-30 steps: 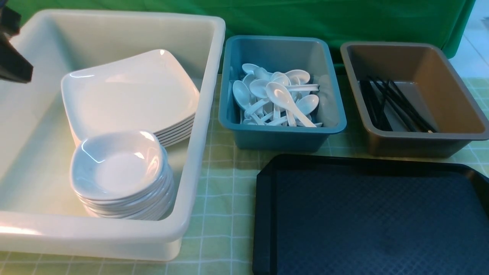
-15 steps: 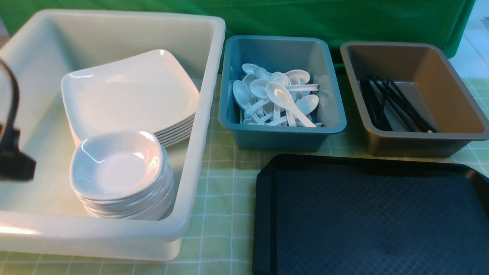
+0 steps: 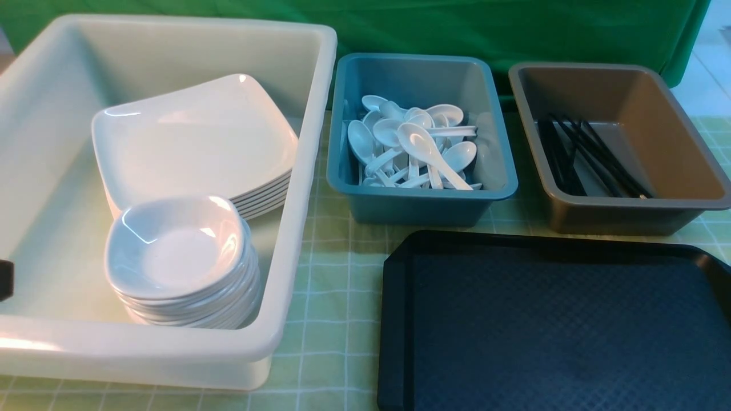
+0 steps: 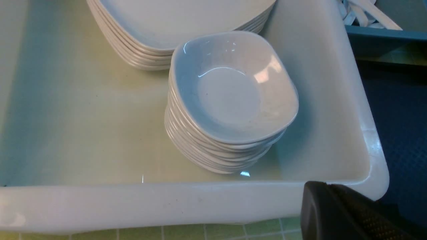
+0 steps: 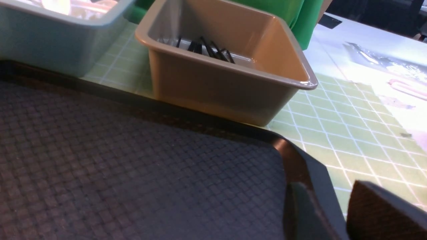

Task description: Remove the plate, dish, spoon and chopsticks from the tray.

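The dark navy tray lies on the green checked desk at the near right, and its diamond-textured surface carries nothing in any of the three views. Left of it stands a large cream bin. Inside, a stack of white square plates sits toward the far side, and a stack of small deep white dishes stands just in front of it, near the bin's right wall. The left wrist view shows the same two stacks, the dishes close beside the plates.

Beyond the tray, a teal bin holds a heap of white soup spoons. To its right, a brown bin holds a bundle of black chopsticks lying lengthwise along its floor; the right wrist view catches their ends over the bin's rim.

The left tool shows outside the near wall of the cream bin and is closed; it holds nothing visible. The right tool hangs over the tray's near right corner with a gap between its two fingers and nothing gripped.
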Controlling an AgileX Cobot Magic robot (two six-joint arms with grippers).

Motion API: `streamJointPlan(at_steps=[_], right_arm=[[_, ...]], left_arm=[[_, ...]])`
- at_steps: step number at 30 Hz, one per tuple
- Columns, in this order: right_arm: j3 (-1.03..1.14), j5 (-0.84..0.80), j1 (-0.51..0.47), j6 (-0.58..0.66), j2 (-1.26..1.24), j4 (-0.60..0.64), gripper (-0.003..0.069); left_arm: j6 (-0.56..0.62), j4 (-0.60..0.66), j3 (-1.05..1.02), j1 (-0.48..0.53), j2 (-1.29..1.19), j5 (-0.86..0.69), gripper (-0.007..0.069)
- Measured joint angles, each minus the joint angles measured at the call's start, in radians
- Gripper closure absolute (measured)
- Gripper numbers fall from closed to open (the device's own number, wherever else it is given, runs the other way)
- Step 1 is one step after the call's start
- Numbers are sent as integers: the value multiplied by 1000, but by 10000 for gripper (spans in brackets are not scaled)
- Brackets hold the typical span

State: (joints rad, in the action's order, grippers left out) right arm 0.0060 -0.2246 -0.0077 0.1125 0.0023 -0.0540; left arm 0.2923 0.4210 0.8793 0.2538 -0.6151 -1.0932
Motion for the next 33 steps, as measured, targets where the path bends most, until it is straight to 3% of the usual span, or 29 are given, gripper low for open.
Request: streamJointPlan(at_steps=[16,25,33], right_arm=[[0,2,0,4,0,13,425],[0,2,0,6,0,13,421],[0,2,0,6,0,14,421]], left_arm=[[4,0,-2,0,231,-29,633],[-17,8,-2,0,351,309,633],[-22,8,-2,0,351,341,633]])
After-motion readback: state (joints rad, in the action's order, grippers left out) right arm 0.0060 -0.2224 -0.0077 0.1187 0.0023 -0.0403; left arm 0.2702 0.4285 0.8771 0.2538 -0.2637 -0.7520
